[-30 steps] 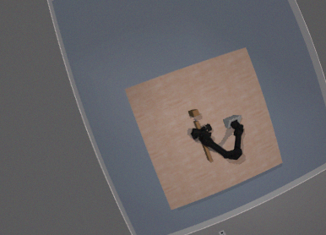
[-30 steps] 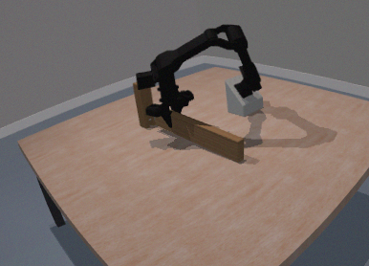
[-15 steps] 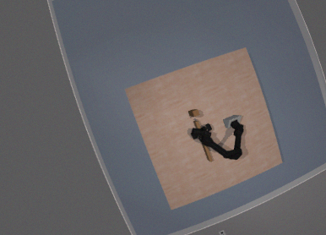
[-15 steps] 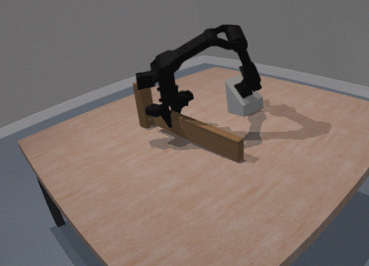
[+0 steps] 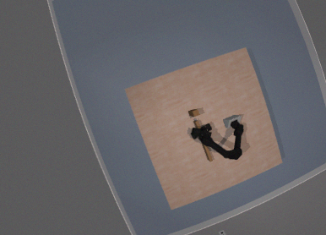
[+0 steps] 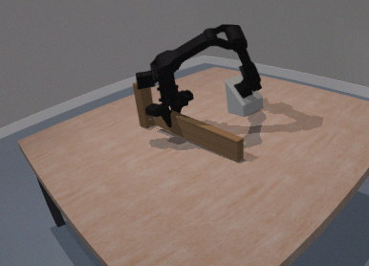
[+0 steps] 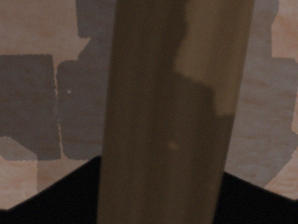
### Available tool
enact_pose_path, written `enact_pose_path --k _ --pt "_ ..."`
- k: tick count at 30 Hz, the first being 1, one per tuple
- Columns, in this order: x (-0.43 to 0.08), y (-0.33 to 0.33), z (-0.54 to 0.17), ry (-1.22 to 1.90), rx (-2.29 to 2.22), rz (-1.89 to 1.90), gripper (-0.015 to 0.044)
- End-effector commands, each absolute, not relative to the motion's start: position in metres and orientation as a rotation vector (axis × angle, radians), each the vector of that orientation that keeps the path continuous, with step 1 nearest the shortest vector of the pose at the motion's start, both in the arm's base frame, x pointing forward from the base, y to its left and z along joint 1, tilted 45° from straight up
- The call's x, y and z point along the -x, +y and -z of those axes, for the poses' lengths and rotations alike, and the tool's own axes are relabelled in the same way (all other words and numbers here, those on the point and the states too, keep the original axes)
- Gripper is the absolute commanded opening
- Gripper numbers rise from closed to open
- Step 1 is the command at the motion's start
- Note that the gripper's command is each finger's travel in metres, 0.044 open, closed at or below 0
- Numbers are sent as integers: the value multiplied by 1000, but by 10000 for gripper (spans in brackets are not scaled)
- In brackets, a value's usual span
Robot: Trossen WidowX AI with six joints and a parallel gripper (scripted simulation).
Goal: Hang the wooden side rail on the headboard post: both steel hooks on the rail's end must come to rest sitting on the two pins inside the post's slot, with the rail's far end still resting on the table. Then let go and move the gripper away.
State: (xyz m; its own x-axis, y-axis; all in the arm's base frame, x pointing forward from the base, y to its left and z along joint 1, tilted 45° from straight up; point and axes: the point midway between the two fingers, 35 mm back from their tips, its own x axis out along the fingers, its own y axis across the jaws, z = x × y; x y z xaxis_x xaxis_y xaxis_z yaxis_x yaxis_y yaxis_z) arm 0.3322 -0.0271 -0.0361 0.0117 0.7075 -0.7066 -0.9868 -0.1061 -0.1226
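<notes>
Grey walls stand round a blue floor, and on it the wooden worktop. Well inside its edges, the fingers grip the side rail; its far end points toward the worktop's near edge, the other toward the headboard post. I'd say it's being lined up; next, ease the hooks into the slot, then lower. I can't see them seated.

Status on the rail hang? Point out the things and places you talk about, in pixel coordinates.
Done: gripper (image 5: 202, 135) (image 6: 167, 114) is shut on the rail (image 5: 209, 153) (image 6: 210, 136) (image 7: 165, 110), its post end pointing at the post (image 5: 194, 112) (image 6: 142, 105).
In hand: lining up, it seems; top view shows a gap to the post.
Left: seat hooks on pins (neither discernible), keep far end on table, release, back off.
</notes>
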Motion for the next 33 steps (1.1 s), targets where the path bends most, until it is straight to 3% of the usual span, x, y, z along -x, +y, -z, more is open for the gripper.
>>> enact_pose_path --k 1,33 --pt "-332 -32 37 492 751 -1525 0" --pt "-334 -35 38 492 751 -1525 0"
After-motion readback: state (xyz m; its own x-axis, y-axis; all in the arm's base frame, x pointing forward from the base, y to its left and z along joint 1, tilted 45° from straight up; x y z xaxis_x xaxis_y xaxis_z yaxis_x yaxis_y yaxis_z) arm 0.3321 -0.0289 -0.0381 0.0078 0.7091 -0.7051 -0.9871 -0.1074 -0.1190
